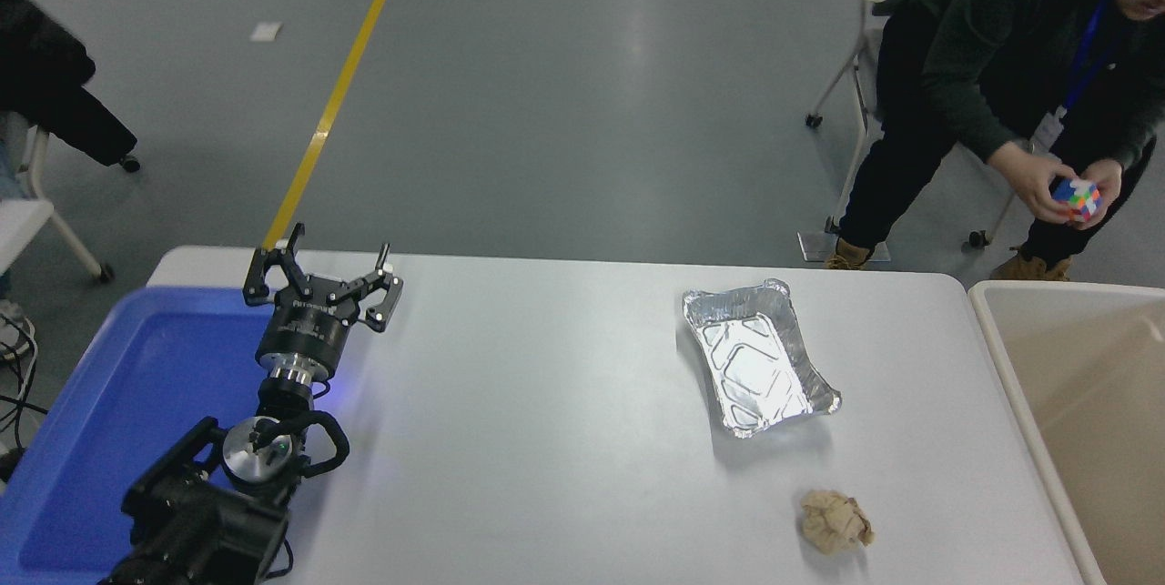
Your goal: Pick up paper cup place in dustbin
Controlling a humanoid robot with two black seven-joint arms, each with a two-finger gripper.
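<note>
Foil tray [757, 360] and crumpled paper ball [835, 521] lie on white table [546, 439]

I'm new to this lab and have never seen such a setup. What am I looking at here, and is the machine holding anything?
This single picture comes from a camera high on a humanoid robot, looking down over its white table. The black arm at the lower left is the robot's left arm; its gripper is open, holds nothing, and sits parked by a blue tray. The right arm is out of view, and no paper cup shows in this picture. On the table lie a silver foil tray and a crumpled tan paper ball. The beige dustbin stands at the table's right edge. Beyond the table a person holds a colourful puzzle cube in both hands.
</note>
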